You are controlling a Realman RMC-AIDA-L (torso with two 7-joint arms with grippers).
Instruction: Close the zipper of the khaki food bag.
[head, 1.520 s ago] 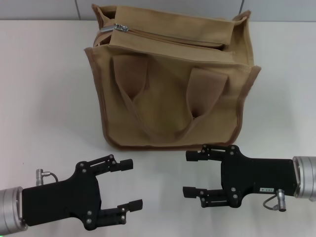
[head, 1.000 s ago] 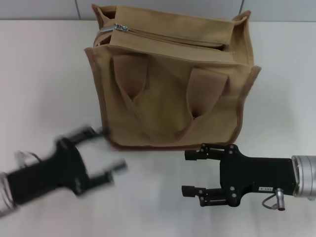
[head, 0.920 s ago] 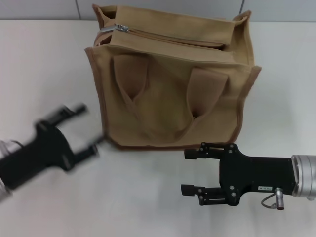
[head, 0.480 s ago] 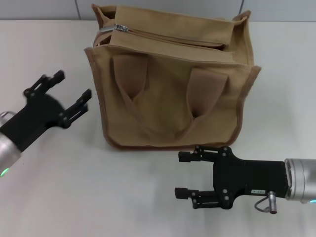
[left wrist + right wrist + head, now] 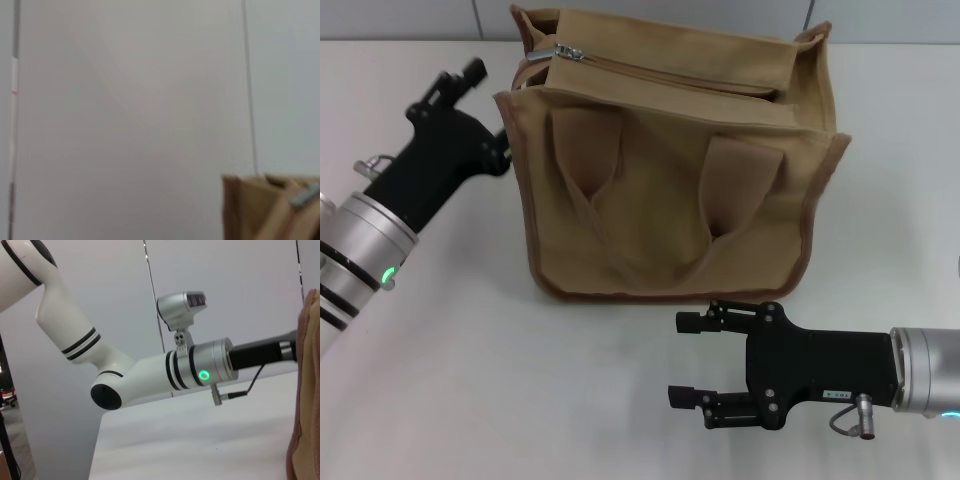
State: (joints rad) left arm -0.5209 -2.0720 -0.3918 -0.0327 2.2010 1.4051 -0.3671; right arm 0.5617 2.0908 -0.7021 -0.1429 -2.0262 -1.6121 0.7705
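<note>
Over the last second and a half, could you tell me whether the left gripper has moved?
Yes. The left gripper has swung away from the table's near edge, up to the khaki food bag, at its left top corner.

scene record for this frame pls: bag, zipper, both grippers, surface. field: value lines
bag: khaki food bag, upright on the white table, handles folded against its front
zipper: zipper runs across the bag top; silver pull tab at the end on the robot's left
left gripper: left gripper raised beside the bag's left top corner, near the pull tab
right gripper: right gripper low over the table in front of the bag, fingers open, holding nothing
</note>
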